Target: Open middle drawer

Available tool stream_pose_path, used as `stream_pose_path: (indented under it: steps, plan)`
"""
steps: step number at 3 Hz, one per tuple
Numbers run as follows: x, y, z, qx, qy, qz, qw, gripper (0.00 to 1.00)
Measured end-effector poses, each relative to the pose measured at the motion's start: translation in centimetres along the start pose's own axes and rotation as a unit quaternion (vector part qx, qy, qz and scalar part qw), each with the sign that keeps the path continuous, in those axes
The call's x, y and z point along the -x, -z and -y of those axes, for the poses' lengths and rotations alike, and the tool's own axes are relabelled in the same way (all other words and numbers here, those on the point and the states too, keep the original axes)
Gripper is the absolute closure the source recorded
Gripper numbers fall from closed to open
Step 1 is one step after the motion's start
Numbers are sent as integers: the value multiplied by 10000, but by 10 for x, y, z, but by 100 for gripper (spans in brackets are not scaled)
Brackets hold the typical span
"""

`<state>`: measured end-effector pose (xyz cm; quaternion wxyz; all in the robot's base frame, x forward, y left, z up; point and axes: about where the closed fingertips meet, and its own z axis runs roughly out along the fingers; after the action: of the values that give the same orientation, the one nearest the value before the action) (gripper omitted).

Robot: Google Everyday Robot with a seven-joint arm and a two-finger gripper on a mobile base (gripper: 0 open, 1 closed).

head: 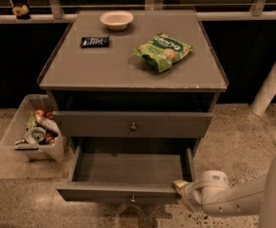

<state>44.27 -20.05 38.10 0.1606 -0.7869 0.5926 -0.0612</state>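
Observation:
The middle drawer [128,167] of the grey cabinet stands pulled far out, its inside bare. Its low front [104,192] carries a small round knob [133,199]. My gripper [179,186] is at the right end of that front, against the drawer's right corner. The white wrist [211,182] and arm reach in from the lower right. The drawer above [104,123] sits slightly out, with a dark gap over it. Any drawer below is hidden by the open one.
On the cabinet top [104,70] lie a white bowl [116,19], a dark snack bar [95,41] and a green chip bag [162,49]. A clear bin of trash [33,132] stands on the floor at the left. A white post [272,80] rises at the right.

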Motion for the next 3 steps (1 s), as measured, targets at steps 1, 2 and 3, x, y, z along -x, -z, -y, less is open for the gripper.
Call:
stream_pose_path:
  steps: [1,2,3]
  plan:
    - [0,2,1,0,0,0,10000,100]
    - [3,3,-14,33,16,13,10000,100]
    - [6,8,-24,64,27,25,10000,100]
